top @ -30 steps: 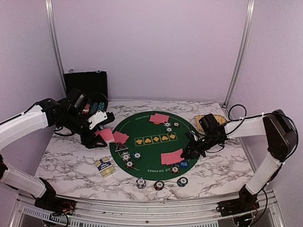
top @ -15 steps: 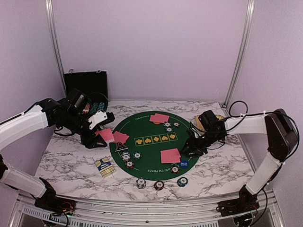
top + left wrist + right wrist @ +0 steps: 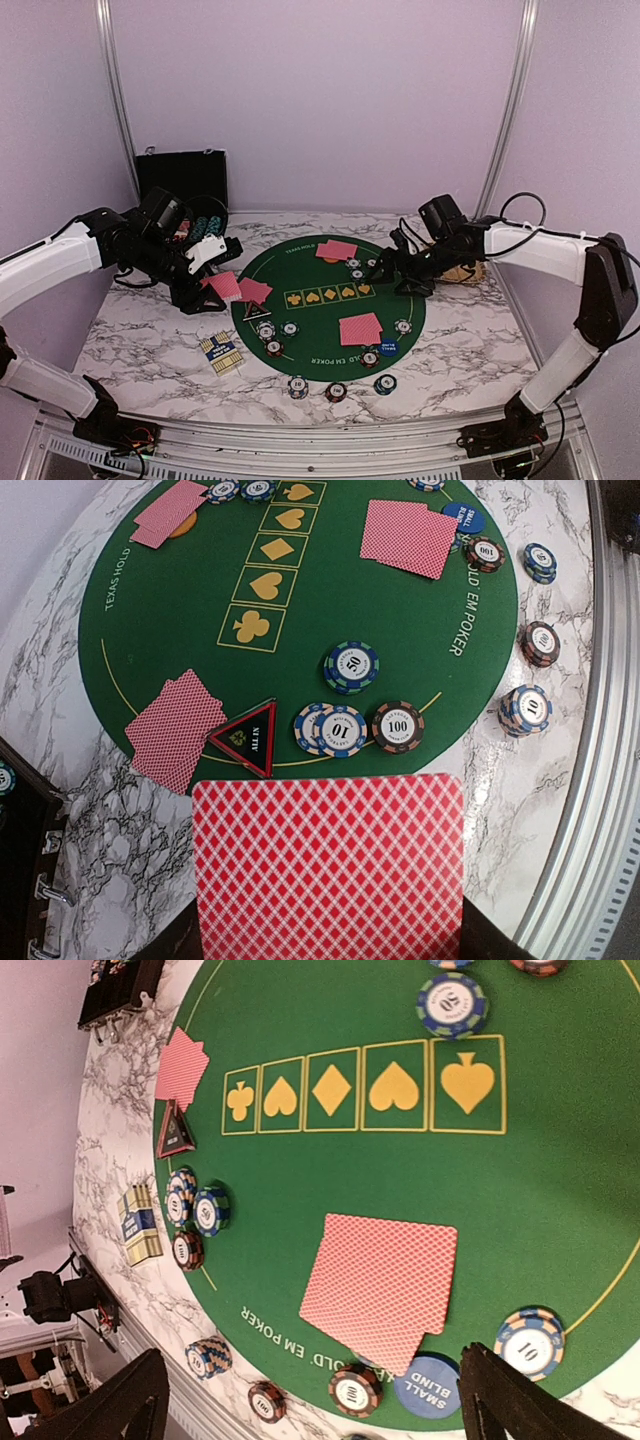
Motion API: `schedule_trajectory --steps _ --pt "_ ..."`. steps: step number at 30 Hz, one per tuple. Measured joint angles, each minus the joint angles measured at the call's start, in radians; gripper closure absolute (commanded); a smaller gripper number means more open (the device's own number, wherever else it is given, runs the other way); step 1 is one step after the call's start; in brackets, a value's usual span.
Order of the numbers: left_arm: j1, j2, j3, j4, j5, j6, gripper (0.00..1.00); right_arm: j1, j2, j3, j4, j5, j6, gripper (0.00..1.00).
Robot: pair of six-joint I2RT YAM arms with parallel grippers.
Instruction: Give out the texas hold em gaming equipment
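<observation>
A white chip (image 3: 403,326) now lies on the right rim of the green mat (image 3: 310,270), just right of the near pair of red-backed cards (image 3: 361,329) and just on the far side of the blue button (image 3: 388,347); a second ago that spot was hidden and the right end effector (image 3: 388,272) sat shut low over it; since then its fingers have sprung wide apart and it has lifted and swung to the far right part of the mat, holding nothing; its wrist view shows both fingers spread with only mat, cards, button and chip below.

That seat, I judge, now has cards, button and a chip, so the right arm is free for another piece; three chips (image 3: 336,391) wait on the counter (image 3: 150,340) off the mat's near edge.

The right arm reaches in from the right, forearm roughly level, wrist tipped down; the left arm has not moved; it bends in from the left, its end effector (image 3: 205,290) clamped part-open on a single red-backed card (image 3: 330,865) held above the mat's left edge, beside the two cards (image 3: 255,291) lying there.
</observation>
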Motion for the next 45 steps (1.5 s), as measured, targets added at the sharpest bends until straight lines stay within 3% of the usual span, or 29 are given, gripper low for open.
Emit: schedule_trajectory --steps 6,20,31,45 --pt "0.000 0.000 0.000 0.000 0.000 0.000 1.00 0.093 0.051 0.096 0.045 -0.022 0.055 0.01" --pt "0.000 0.000 0.000 0.000 0.000 -0.001 1.00 0.324 0.330 0.322 0.347 -0.155 0.271 0.01" --pt "0.000 0.000 0.000 0.000 0.002 -0.006 1.00 0.389 0.461 0.379 0.584 -0.256 0.439 0.01" --pt "0.000 0.000 0.000 0.000 0.008 -0.015 1.00 0.432 0.577 0.507 0.701 -0.323 0.530 0.03"
